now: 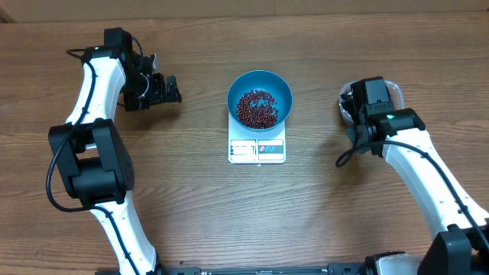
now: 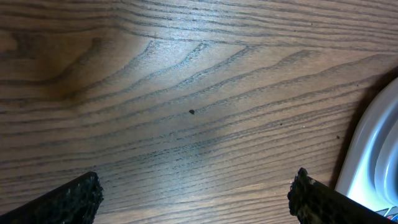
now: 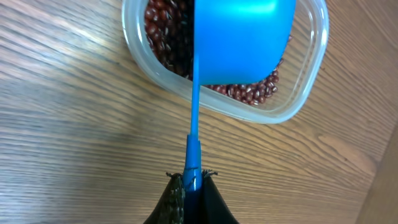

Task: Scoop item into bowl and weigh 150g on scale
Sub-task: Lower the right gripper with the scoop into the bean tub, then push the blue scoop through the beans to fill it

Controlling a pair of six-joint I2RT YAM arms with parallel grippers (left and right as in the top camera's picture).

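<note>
- Right gripper [image 3: 191,186] is clamping the scoop [image 3: 239,40] by its handle, over the tub [image 3: 305,93].
- Left gripper [image 2: 196,186] is hanging wide open, empty.
- beans [image 1: 256,108] are sitting in the bowl [image 1: 284,88] on the scale [image 1: 257,150].
- Guessing it's loading up: needing a dip into the tub, then a level carry.

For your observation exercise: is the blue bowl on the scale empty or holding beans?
Partly full: red-brown beans cover the bottom of the bowl.
</note>
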